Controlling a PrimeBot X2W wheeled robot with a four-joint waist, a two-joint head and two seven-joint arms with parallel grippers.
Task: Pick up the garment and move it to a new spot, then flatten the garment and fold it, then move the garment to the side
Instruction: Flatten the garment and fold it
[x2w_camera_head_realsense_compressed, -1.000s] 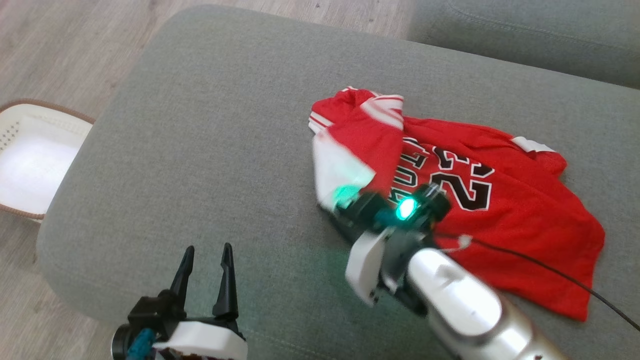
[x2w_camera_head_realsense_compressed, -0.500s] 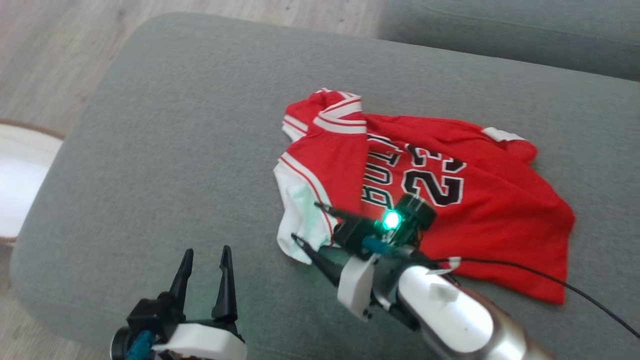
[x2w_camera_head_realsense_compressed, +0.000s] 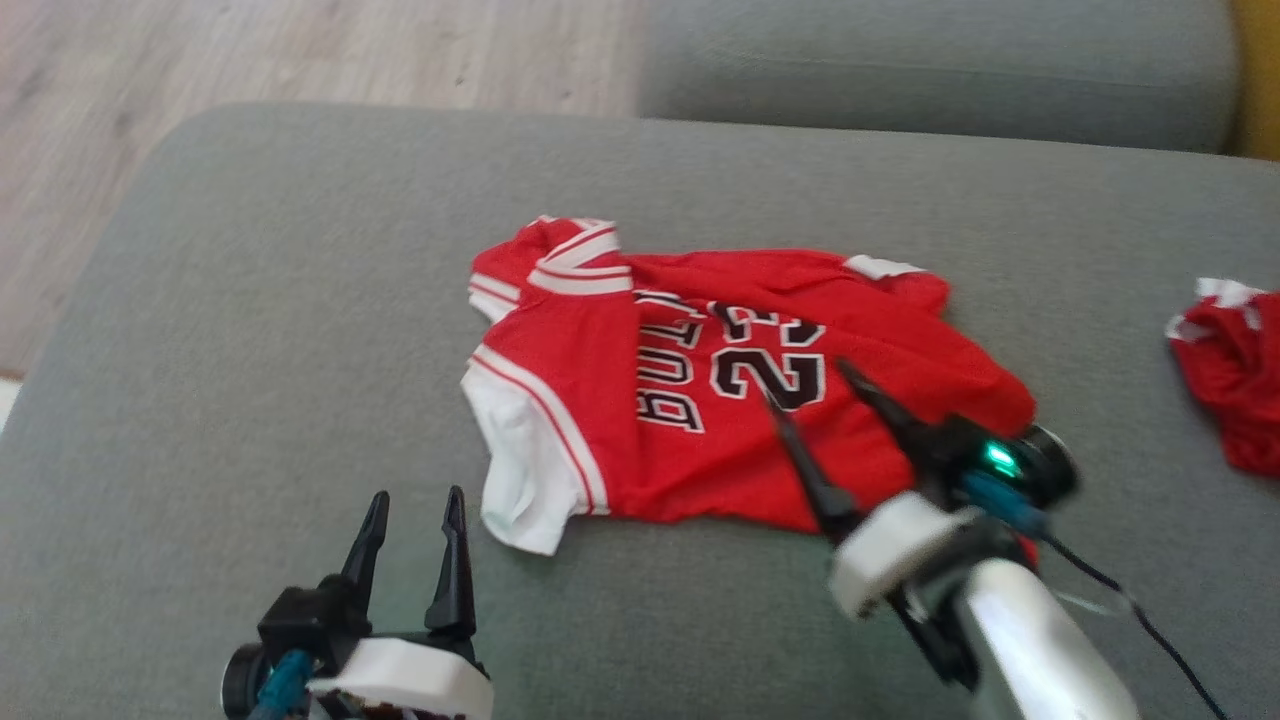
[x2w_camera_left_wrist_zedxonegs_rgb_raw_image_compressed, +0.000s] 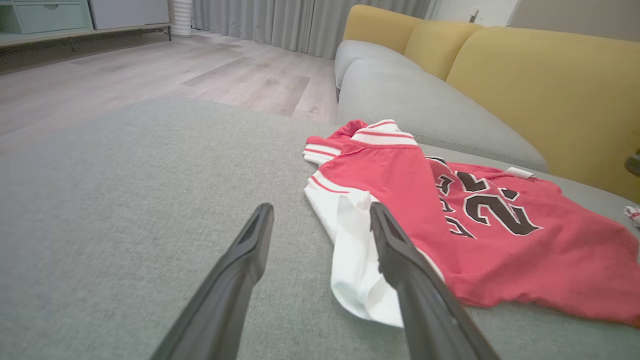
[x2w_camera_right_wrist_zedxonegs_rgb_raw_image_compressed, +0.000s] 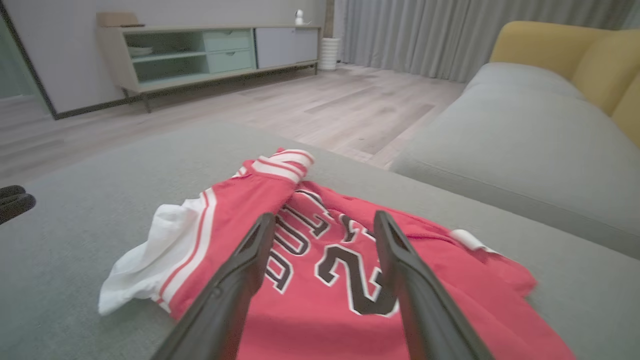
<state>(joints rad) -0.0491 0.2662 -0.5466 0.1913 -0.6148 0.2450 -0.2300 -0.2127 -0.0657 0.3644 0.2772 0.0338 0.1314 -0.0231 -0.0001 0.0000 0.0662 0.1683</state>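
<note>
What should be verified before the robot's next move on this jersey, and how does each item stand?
1. Right gripper open: ok, poised above the jersey.
2. Left gripper open and off the cloth: ok.
3. Jersey wholly on the grey cushion: ok.
4. Jersey flat: not ok, bunched and folded over at its white-edged side.
5. Jersey apart from the other red garment: ok.
6. Right gripper touching the cloth: no.
</note>
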